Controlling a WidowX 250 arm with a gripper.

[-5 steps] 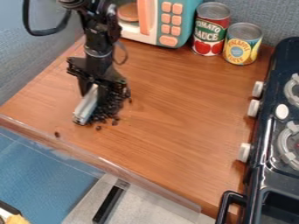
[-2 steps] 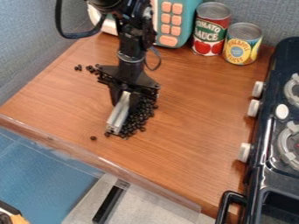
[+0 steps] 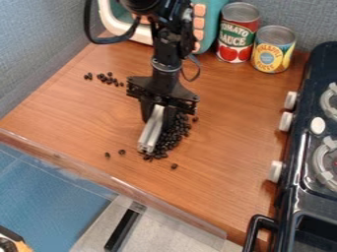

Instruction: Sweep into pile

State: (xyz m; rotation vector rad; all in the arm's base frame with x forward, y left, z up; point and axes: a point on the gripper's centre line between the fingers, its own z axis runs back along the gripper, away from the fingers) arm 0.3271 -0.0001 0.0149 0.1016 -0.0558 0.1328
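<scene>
The gripper (image 3: pixel 160 109) hangs over the middle left of the wooden counter, shut on a narrow silver-grey sweeping tool (image 3: pixel 151 132). The tool slants down toward the counter's front edge, its lower end at or very near the surface. Against its right side lies a dense heap of small dark beans (image 3: pixel 172 139), partly hidden behind the gripper. Several loose beans (image 3: pixel 105 78) lie at the upper left. Two single beans rest left of the tool's lower end, and another lies to its lower right.
A toy microwave (image 3: pixel 209 24), a tomato can (image 3: pixel 237 32) and a pineapple can (image 3: pixel 273 49) line the back. The black toy stove (image 3: pixel 305 142) borders the right side. A clear raised strip (image 3: pixel 118 184) runs along the counter's front edge.
The gripper and tool have moved right, and the bean heap has shifted right with them. Scattered beans at the upper left have come into sight from behind the arm.
</scene>
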